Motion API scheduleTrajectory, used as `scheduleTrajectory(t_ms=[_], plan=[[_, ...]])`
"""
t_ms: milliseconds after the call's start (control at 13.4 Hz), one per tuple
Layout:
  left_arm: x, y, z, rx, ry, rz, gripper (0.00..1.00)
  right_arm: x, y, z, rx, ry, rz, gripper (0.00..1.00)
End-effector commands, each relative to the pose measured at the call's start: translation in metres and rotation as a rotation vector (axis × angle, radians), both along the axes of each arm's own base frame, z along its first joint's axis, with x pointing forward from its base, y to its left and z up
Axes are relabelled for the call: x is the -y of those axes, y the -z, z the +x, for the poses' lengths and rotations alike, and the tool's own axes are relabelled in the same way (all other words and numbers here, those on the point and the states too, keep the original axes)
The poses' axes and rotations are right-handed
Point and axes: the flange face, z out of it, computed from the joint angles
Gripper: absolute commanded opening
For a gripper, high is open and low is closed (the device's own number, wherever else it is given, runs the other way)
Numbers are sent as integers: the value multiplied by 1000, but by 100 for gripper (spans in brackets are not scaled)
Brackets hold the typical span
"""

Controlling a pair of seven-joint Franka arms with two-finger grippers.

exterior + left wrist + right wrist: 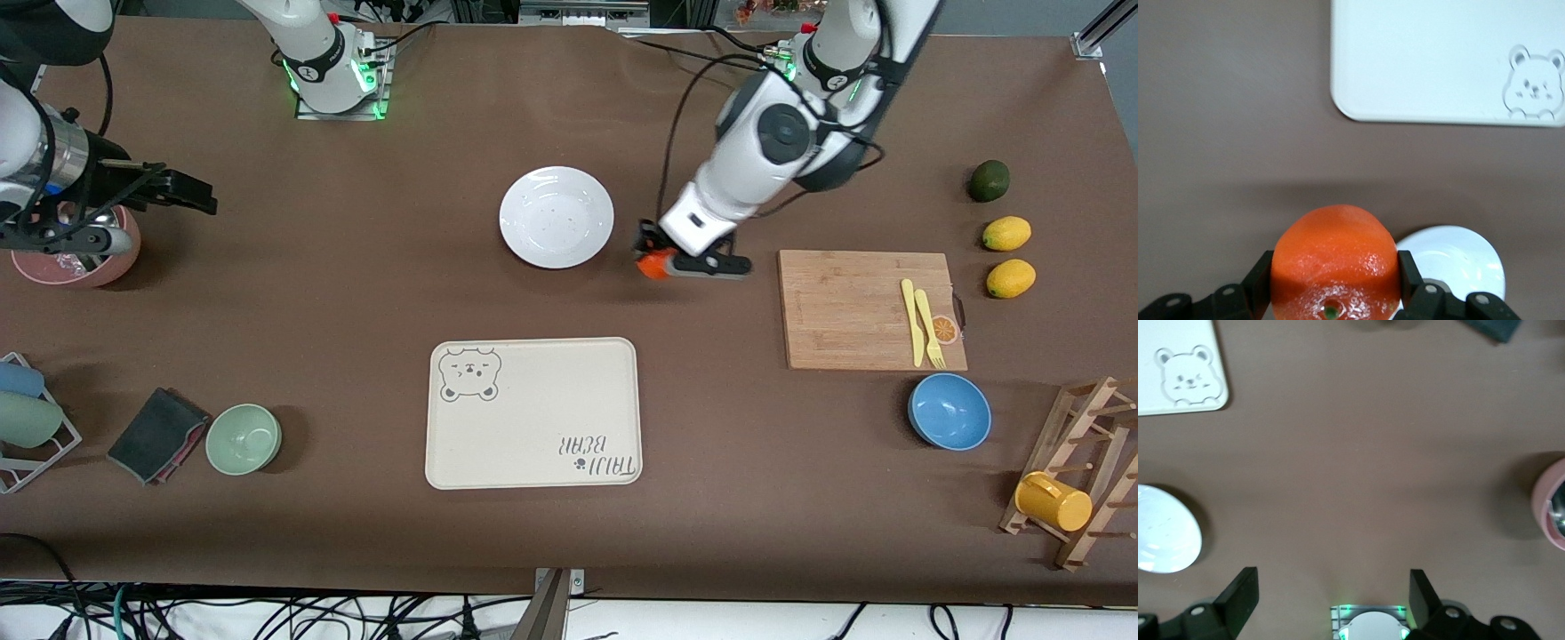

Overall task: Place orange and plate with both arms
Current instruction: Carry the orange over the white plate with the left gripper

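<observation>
My left gripper (pixel 659 261) is shut on the orange (pixel 655 265), a small bright red-orange fruit. It holds the orange over bare table just beside the white plate (pixel 556 217), toward the left arm's end. In the left wrist view the orange (pixel 1333 257) fills the gap between the black fingers (pixel 1258 280), with part of the plate (pixel 1461 257) showing past it. My right gripper (pixel 182 190) hangs open and holds nothing, over the table by a pink bowl (pixel 84 258). In the right wrist view its gripper (pixel 1333 593) frames bare table, and the plate (pixel 1165 530) lies off to one side.
A cream bear tray (pixel 533 413) lies nearer the front camera than the plate. A wooden board (pixel 867 309) with yellow cutlery, a blue bowl (pixel 949 411), two lemons (pixel 1006 233) and a mug rack (pixel 1076 480) fill the left arm's end. A green bowl (pixel 244 438) and a dark cloth (pixel 158 434) sit at the right arm's end.
</observation>
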Motion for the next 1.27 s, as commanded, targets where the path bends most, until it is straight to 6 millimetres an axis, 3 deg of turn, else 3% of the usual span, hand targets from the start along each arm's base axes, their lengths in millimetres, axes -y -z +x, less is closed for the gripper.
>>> scheduleTrajectory(t_ms=[0, 225, 374, 674, 899, 1198], plan=[[59, 19, -18, -30, -13, 30, 0, -11, 10, 1, -45, -20, 75, 100], [120, 71, -43, -2, -37, 160, 0, -26, 56, -4, -116, -94, 271, 100], [138, 102, -58, 5, -37, 216, 0, -30, 87, -2, -128, -119, 357, 100], [157, 114, -75, -25, -81, 216, 0, -33, 128, -3, -156, -209, 444, 100], [172, 120, -89, -32, -70, 217, 0, -34, 142, -10, -177, -220, 516, 100], [182, 141, -115, -55, -27, 240, 3, -47, 200, -23, -218, -204, 754, 100]])
